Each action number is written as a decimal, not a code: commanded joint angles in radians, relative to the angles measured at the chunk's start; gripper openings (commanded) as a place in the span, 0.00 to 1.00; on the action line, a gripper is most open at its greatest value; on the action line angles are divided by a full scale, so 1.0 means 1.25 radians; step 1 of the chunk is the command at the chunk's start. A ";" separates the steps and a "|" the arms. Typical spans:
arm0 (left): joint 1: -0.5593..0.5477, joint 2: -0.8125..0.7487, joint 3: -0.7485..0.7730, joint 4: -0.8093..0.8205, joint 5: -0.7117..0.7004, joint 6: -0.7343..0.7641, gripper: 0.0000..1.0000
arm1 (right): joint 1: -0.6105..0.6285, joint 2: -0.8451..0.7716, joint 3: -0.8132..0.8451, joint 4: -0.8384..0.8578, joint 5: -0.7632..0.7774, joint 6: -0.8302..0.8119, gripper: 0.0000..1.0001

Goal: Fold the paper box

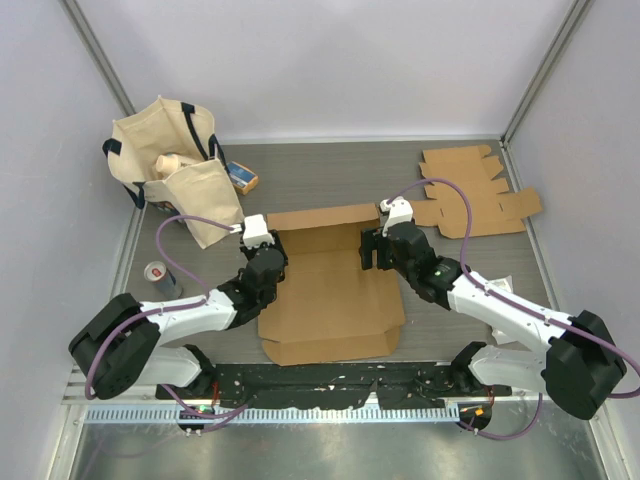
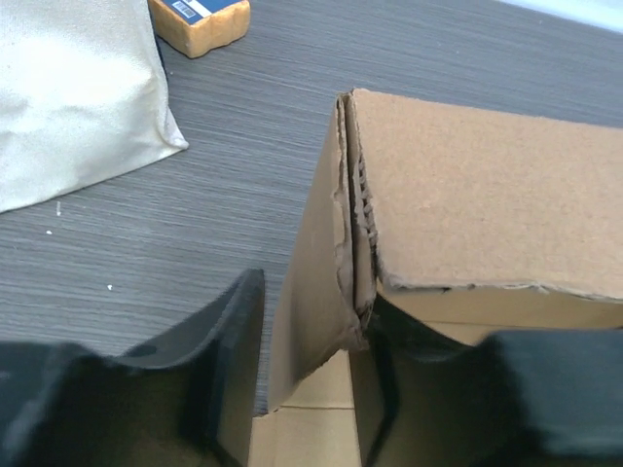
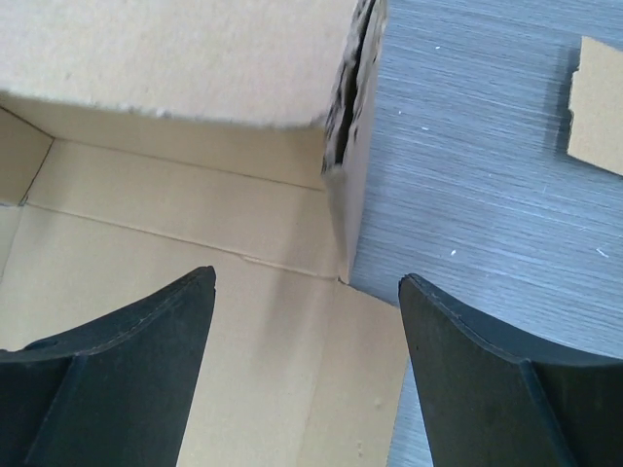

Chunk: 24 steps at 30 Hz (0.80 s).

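Grey wood-grain surface [image 1: 330, 165] carries the brown cardboard box [image 1: 330, 300] centrally, toward its near edge, back wall raised. We see our right hand [image 3: 307, 292] wide astride the wall's right corner, and our left hand [image 2: 311, 321] narrower, loosely astride the left.

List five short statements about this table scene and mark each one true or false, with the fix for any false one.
1. The right claw is open at the back right corner of the cardboard box. True.
2. The box's back wall lies flat. False: it stands upright.
3. A second cardboard blank lies flat at the far right of the table. True.
4. The can stands inside the tote bag. False: it stands on the table, apart from the bag.
5. The left claw grips the tote bag. False: it is at the box's back left corner.
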 commanded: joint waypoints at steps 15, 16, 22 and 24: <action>-0.001 0.014 0.022 0.025 0.015 0.019 0.41 | 0.004 0.266 -0.159 0.604 0.165 -0.060 0.58; 0.000 0.018 0.022 0.025 0.014 0.020 0.41 | 0.005 0.287 -0.144 0.616 0.176 -0.067 0.57; -0.001 0.030 0.025 0.037 0.016 0.023 0.34 | 0.016 0.387 -0.112 0.651 0.250 -0.093 0.30; -0.001 0.034 0.026 0.042 0.019 0.023 0.31 | 0.035 0.401 -0.109 0.654 0.274 -0.108 0.12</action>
